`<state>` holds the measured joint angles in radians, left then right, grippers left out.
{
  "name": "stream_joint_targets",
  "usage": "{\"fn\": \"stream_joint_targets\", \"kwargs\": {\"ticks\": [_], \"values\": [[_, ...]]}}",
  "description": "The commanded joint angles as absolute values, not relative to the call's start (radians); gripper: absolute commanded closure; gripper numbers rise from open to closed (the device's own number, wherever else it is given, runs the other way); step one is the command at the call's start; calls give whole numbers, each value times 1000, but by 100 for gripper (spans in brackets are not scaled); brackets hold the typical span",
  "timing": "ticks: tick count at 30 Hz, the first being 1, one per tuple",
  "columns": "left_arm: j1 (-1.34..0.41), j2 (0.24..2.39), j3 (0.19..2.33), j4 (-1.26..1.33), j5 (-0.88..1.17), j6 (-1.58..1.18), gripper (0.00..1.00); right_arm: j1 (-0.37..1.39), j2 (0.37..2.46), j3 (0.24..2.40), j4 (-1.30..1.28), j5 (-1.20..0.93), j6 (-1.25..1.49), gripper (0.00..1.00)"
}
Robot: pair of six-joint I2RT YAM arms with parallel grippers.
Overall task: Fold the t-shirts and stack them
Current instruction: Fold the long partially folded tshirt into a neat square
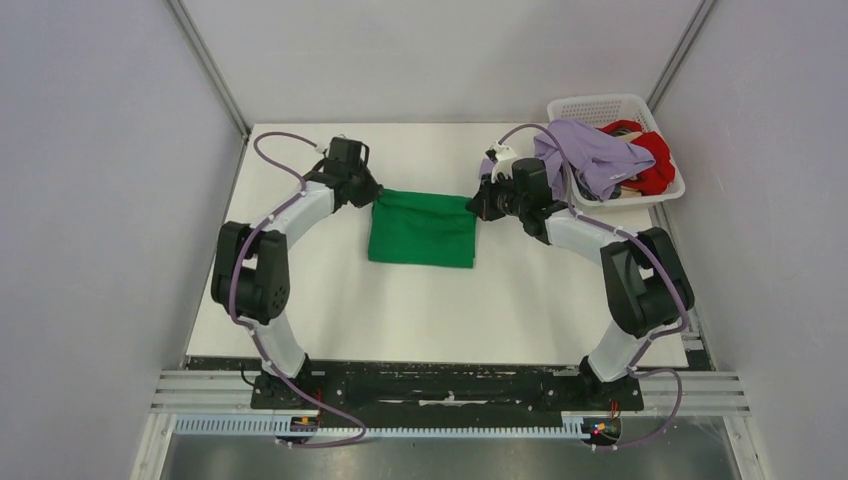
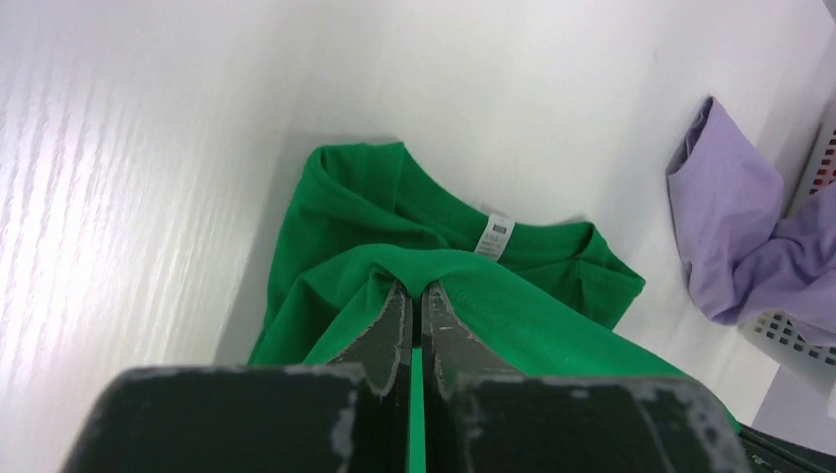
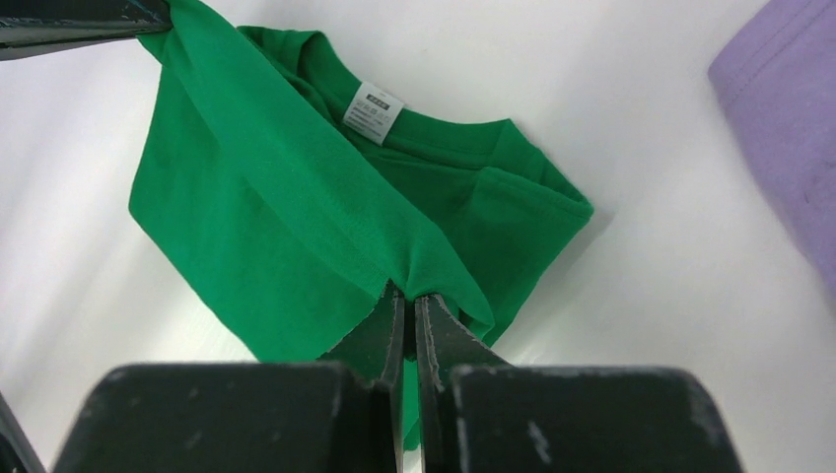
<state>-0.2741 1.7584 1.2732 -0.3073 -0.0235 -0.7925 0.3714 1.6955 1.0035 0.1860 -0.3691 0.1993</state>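
Note:
The green t-shirt (image 1: 422,228) lies folded in the middle of the table. My left gripper (image 1: 374,192) is shut on its far left corner, with cloth pinched between the fingers in the left wrist view (image 2: 417,288). My right gripper (image 1: 473,204) is shut on its far right corner, seen in the right wrist view (image 3: 406,294). The upper layer of the green shirt (image 3: 286,227) is lifted over the collar and its white label (image 3: 373,110). The lavender t-shirt (image 1: 588,155) hangs over the basket rim. The red t-shirt (image 1: 655,160) lies inside the basket.
A white lattice basket (image 1: 600,107) stands at the far right corner of the table. The lavender cloth (image 2: 734,227) drapes out of it close to my right arm. Grey walls close in on both sides.

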Motion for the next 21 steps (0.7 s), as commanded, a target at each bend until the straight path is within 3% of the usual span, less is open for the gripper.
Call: {"fn": "stream_joint_targets", "kwargs": {"ticks": [1,4,5,6,7,8,9,10,21], "values": [[-253,1838,1380,-276,-42,-763,98,349,1753,1075,266,-359,225,100],[-249,1879,1414,-282,-47,-774,98,338,1802,1097,290,-343,239,96],[-247,1892,1430,-286,-44,-775,90,334,1821,1111,291,-336,250,88],[-245,1907,1450,-293,-42,-774,74,327,1836,1128,290,-333,257,81],[-244,1916,1470,-306,-40,-773,38,321,1850,1141,287,-334,267,70],[-244,1920,1491,-318,-38,-771,7,318,1859,1158,284,-332,268,48],[-244,1923,1502,-319,-32,-767,1,316,1862,1171,276,-331,259,7],[-244,1918,1507,-321,-27,-764,0,317,1863,1184,268,-329,255,2],[-245,1844,1372,-350,72,-622,0,318,1741,1021,397,-505,282,2]]}}
